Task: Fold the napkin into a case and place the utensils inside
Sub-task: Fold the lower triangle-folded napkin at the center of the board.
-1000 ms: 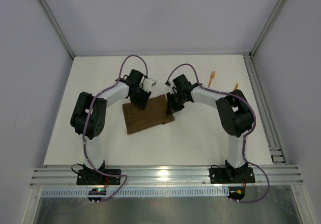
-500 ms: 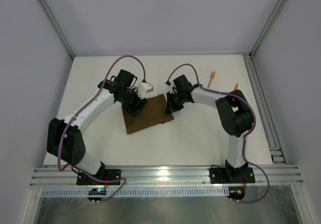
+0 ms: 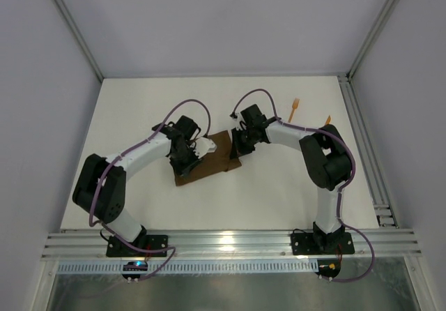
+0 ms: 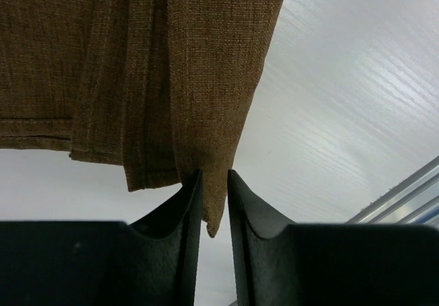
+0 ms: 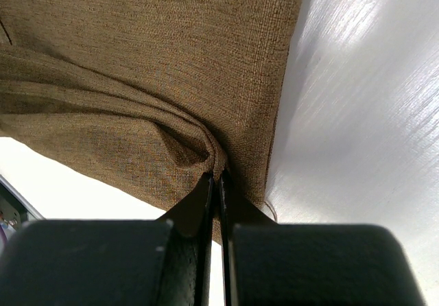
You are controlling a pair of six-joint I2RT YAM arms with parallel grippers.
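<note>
Napkin: the napkin [image 3: 216, 161] lies partly folded, brown and layered, at the centre of the top view between the two arms.
Right gripper: the right gripper [image 5: 218, 182] is pressed together on a bunched fold at the napkin's right end.
Left gripper: the left gripper [image 4: 215, 193] is narrowed, straddling a layered corner. I cannot tell whether it has bitten yet.
Step, as I judge it: another fold toward the case.
Doing it well: catch every layer at that corner before lifting, carry it low and level, and let the right hold anchor the cloth so the edges land flush.
Utensils: the fork [image 3: 294, 108] and its mate [image 3: 327, 120] lie upper right on the tabletop [image 3: 139, 102], well apart from the napkin.
Change: half a second ago the left elbow reached far left. Now it is drawn in, and its gripper is lower on the napkin's left end. The right arm and utensils are unmoved.
</note>
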